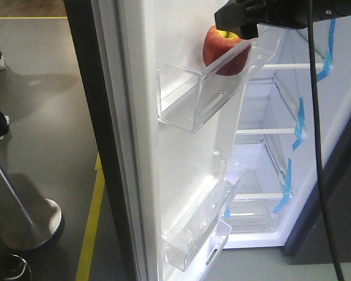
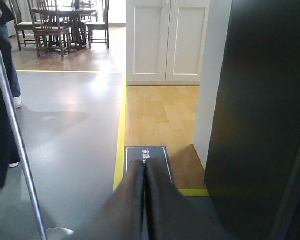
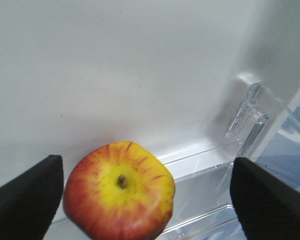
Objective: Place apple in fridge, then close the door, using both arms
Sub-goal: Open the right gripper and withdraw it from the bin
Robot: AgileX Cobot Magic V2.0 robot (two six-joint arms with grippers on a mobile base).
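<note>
Grey flooring (image 1: 47, 146) edged with yellow tape (image 1: 92, 216) surrounds the tall dark grey-blue fridge (image 1: 342, 99), its white-lined door (image 1: 146, 146) standing open. The round red-and-yellow apple (image 1: 225, 51) sits in the upper clear plastic door bin (image 1: 222, 96). The right black gripper (image 3: 146, 175) hovers just over it, jaws wide apart; the left gripper (image 2: 145, 200) is pressed together, empty. Lifting straight up should clear the bin's lip.
</note>
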